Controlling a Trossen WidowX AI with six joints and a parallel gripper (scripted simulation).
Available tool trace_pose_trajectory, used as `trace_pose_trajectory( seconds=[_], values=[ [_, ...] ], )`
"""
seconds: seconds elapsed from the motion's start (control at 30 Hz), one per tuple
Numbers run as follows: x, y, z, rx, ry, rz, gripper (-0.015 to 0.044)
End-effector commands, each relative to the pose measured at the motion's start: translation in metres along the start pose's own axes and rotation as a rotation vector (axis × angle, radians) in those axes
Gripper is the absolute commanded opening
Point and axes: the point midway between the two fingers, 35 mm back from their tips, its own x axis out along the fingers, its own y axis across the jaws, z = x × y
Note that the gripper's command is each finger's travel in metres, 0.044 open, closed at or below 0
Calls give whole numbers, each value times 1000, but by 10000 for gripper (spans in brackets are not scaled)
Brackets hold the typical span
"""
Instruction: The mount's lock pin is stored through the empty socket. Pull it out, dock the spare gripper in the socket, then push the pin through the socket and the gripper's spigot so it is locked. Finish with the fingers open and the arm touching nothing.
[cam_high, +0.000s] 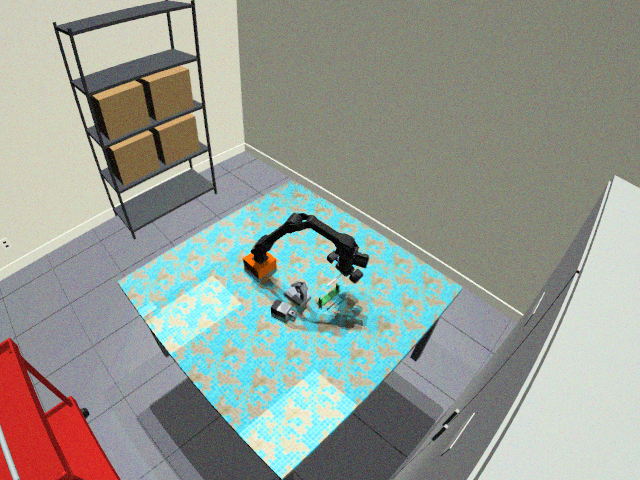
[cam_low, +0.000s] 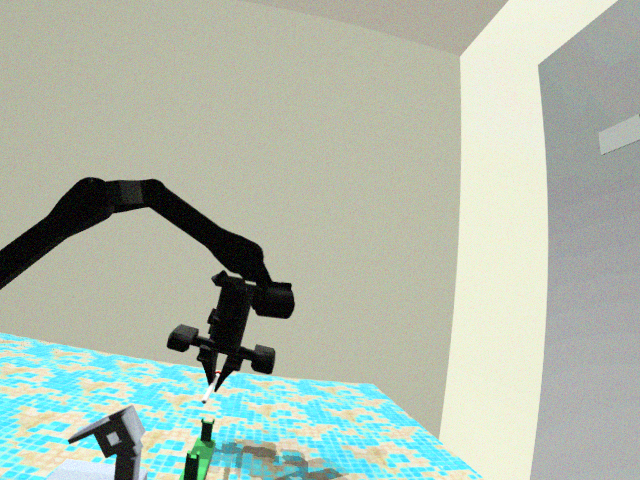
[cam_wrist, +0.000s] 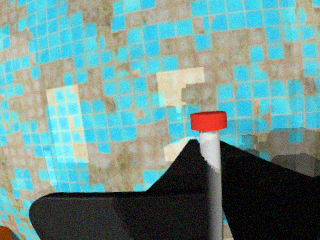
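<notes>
Table (cam_high: 206, 361) (cam_low: 51, 361) (cam_wrist: 100, 50), one, patterned: beneath the hand, bearing everything listed.

Arm (cam_high: 328, 231) (cam_low: 191, 222), one, black: arched high, perhaps so the hand clears the fixtures.

Mount (cam_high: 297, 292) (cam_low: 133, 423), one, grey: lower than the hand, toward the arm's base. Its head leans, probably so the socket can take the spare gripper at a slant; the pin is out.

Spare gripper (cam_high: 282, 310), one, grey: undocked, beyond the mount from the hand, lying on the table.

Hand (cam_high: 341, 275) (cam_low: 212, 386) (cam_wrist: 202, 146), one: fingers nearly closed, gripping the pin, red head up.

Stand (cam_high: 329, 295) (cam_low: 201, 454), one, green: below the hand, apart from it. Two notched uprights suggest a rest for the pin; laying it there would free the fingers for docking.

Pin (cam_high: 333, 281) (cam_low: 209, 392) (cam_wrist: 212, 155), one, white: slanting downward from the fingers, above the stand.
</notes>
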Motion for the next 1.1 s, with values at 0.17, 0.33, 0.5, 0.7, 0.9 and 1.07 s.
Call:
trace_pose_trajectory(
  seconds=[0.17,0.33,0.5,0.7,0.9,1.07],
  values=[
    [14,-1,-4,1,0,1,0],
    [22,-2,-5,0,0,-1,0],
    [30,-3,-7,-1,-1,-3,0],
    [39,-4,-9,-2,-2,-5,0],
    [47,-5,-11,-3,-3,-8,0],
    [54,-6,-13,-4,-4,-10,0]
  ],
)
